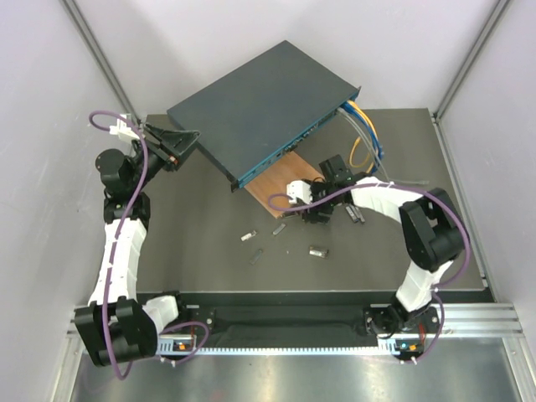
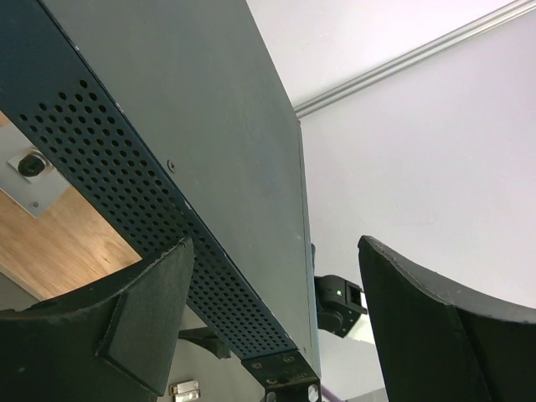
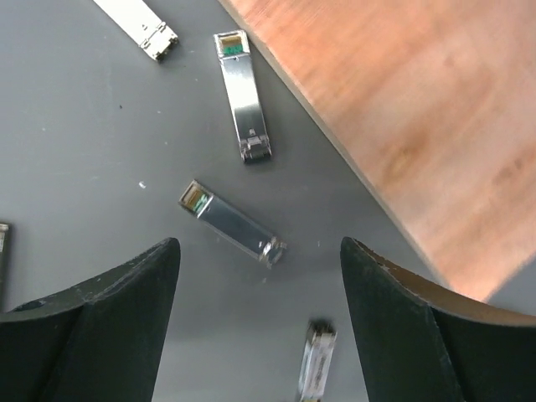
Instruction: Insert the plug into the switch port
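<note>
Upper left of the overhead frame: your left gripper (image 1: 173, 148) sits at the left corner of the switch (image 1: 260, 100), fingers spread wide and clamped on nothing; in its wrist view (image 2: 276, 251) the switch's (image 2: 209, 126) perforated side runs through the gap, and whether a finger touches the metal cannot be told. Top centre: the switch sits at an angle, raised above the tabletop (image 1: 201, 260), its teal socket face (image 1: 276, 157) turned toward the lower right; a brown wooden board (image 1: 280, 180) shows from under that face. Centre: silver plugs (image 1: 248, 236) lie scattered on the dark tabletop below the board, none of them in a socket. Just right of them, your right gripper (image 1: 316, 209) hangs over the tabletop beside the board's edge, fingers apart and empty; in its wrist view (image 3: 260, 251) one plug (image 3: 232, 222) lies flat between the fingers, touching neither, with the board (image 3: 419, 100) filling the upper right. Upper right: yellow and blue cables (image 1: 366, 134) leave the switch's right end.
</note>
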Motion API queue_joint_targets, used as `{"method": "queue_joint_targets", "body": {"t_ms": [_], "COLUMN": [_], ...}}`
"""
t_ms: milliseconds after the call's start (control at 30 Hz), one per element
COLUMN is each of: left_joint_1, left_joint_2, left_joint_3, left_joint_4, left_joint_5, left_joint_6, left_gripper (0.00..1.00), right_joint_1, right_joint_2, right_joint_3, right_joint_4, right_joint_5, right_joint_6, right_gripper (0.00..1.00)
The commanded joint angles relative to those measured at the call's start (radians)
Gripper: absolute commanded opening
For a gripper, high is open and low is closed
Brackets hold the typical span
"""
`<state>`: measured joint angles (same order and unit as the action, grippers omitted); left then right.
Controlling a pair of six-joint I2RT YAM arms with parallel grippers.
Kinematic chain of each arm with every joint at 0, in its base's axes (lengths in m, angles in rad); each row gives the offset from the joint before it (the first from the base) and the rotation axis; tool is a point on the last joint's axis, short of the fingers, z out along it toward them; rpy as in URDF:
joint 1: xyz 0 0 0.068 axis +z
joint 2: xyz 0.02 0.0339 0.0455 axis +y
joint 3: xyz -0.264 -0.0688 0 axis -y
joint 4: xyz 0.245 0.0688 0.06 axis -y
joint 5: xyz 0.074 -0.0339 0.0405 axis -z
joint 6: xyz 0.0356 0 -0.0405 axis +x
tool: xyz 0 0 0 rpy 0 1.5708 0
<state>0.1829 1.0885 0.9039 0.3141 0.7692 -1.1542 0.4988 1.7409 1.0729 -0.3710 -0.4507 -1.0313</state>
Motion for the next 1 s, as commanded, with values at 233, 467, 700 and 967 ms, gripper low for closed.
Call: {"method": "queue_joint_targets", "body": {"t_ms": [233, 467, 700, 967], "left_joint_1": [0.007, 0.012, 0.020, 0.041], "left_joint_2": [-0.007, 0.007, -0.024, -0.088], "left_joint_3": [0.003, 0.024, 0.047, 0.082], "left_joint_4": [0.069, 0.088, 0.077, 0.027], "left_joint_5": [0.008, 0.015, -0.004, -0.041], "left_joint_6": [0.004, -0.015, -0.010, 0.014], "left_gripper": [0.84, 0.84, 0.84, 0.94], "right_joint_1": [0.004, 0.020, 0.017, -0.037], "right_joint_2": [0.123, 0.149, 0.079, -0.110], "right_joint_3": [0.124, 0.148, 0.087, 0.084], "right_joint_4": [-0.235, -0.417, -0.385, -0.416], "right_joint_5": [-0.046, -0.022, 0.032, -0.104], "right_joint_6": [-0.245, -0.332, -0.259, -0.077], "right_gripper": [0.58, 0.35, 0.10, 0.00]}}
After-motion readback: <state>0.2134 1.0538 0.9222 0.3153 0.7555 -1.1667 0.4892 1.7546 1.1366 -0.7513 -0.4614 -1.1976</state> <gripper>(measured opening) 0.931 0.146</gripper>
